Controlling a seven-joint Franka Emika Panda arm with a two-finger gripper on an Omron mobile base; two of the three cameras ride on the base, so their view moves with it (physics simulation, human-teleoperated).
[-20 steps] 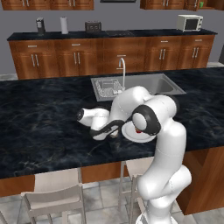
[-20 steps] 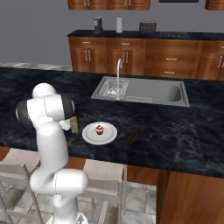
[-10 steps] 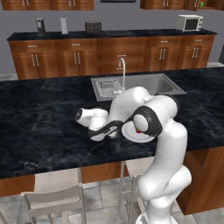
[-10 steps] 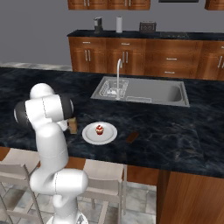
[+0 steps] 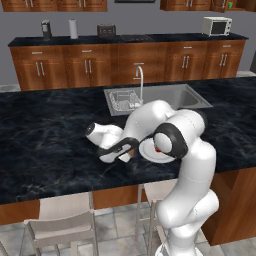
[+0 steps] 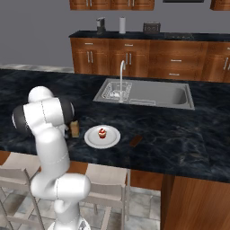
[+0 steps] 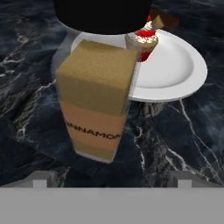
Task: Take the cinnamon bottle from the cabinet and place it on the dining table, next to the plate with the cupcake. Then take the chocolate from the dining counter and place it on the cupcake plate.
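The fingers point(image 7: 111, 179) are spread, clear of the bottle point(image 7: 97, 100) standing in front of them. Retreat straight back from the bottle; the plate point(image 7: 175, 72) lies just beyond.

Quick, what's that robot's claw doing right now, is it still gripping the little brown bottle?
Gripper: open, holding nothing; the cinnamon bottle stands freely on the dining table, just beside the plate.

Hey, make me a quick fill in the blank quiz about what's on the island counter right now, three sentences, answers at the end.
1. The cupcake sits on a white ____.
2. The cinnamon bottle stands on the counter beside the plate, and the tool's jaws are ____.
3. The chocolate lies on the ____, not on the plate.

Answers: plate; open; counter
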